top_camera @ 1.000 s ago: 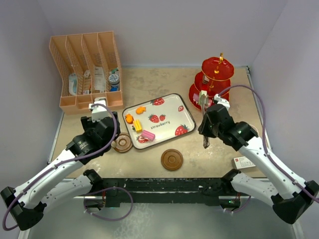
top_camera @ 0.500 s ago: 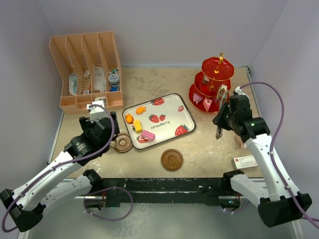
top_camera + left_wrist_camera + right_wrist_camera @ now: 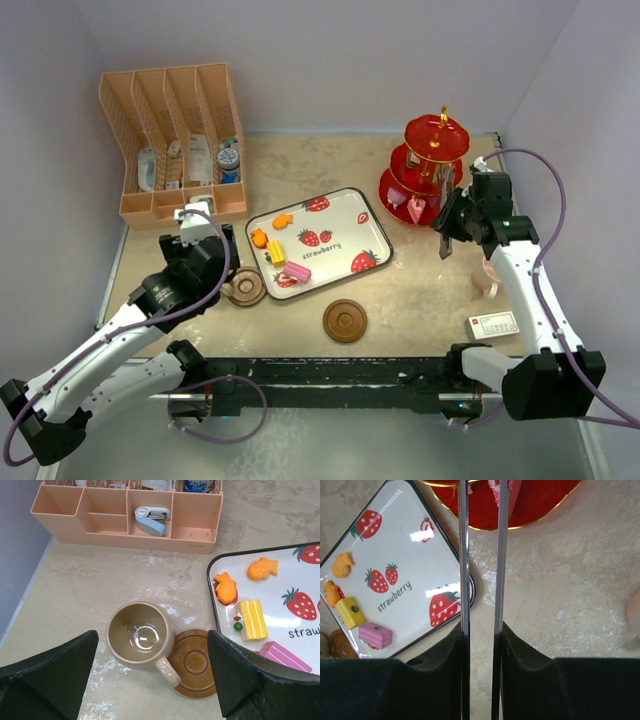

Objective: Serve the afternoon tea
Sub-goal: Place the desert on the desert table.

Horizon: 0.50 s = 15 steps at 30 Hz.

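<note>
1. Right gripper [image 3: 480, 641]: the jaws stand narrow, clamped on the metal tongs [image 3: 464, 555]. The blades run parallel toward the far side, and their tips leave the wrist view over the lowest tier of the red stand [image 3: 430, 165]. Whether they carry a sweet cannot be told.
2. Left gripper [image 3: 150, 674]: the jaws stand wide and hold nothing, hanging above the tan mug [image 3: 140, 636]. The mug stands upright on the table, with its handle touching the saucer [image 3: 192, 662] to its right.
3. Step in hand, as judged: moving sweets from the tray [image 3: 345, 225] to the stand. A yellow cake [image 3: 351, 611], a pink cake [image 3: 375, 634] and the orange fish sweets [image 3: 261, 568] lie on the tray.
4. Next move, as judged: keep the tongs by the red stand and open the right gripper there.
5. Writing: the tray reads "strawberry". The label on the white box [image 3: 493, 325] at near right is too small to read.
</note>
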Tool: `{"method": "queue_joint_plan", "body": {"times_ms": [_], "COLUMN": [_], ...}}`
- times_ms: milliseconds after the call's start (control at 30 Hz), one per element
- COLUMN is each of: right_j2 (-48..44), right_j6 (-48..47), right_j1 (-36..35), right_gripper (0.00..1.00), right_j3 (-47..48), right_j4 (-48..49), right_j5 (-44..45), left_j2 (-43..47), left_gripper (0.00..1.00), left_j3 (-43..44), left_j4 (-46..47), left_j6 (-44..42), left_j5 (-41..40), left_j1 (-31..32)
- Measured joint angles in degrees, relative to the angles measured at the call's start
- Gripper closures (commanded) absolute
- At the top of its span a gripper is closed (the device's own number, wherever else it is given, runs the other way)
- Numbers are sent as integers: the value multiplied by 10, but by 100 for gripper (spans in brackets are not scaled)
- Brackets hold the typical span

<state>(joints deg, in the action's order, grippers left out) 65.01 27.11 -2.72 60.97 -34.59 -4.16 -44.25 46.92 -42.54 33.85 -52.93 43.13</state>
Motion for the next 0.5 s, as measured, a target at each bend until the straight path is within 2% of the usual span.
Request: {"method": "queue_joint_plan", "body": {"times_ms": [233, 500], "right_j2": [17, 62], "right_j6": [-15, -32], "right_j1": [32, 37], "right_gripper": [77, 77], "right_j3": [0, 2], "right_j4": [24, 75], "right_j5": [-21, -41], "left_j2": [-1, -12], "left_gripper": [13, 13], "left_j3": [0, 0], "left_j4": [0, 0], "left_j6": [0, 0], "left_j5": [0, 0], "left_j1": [0, 0]}}
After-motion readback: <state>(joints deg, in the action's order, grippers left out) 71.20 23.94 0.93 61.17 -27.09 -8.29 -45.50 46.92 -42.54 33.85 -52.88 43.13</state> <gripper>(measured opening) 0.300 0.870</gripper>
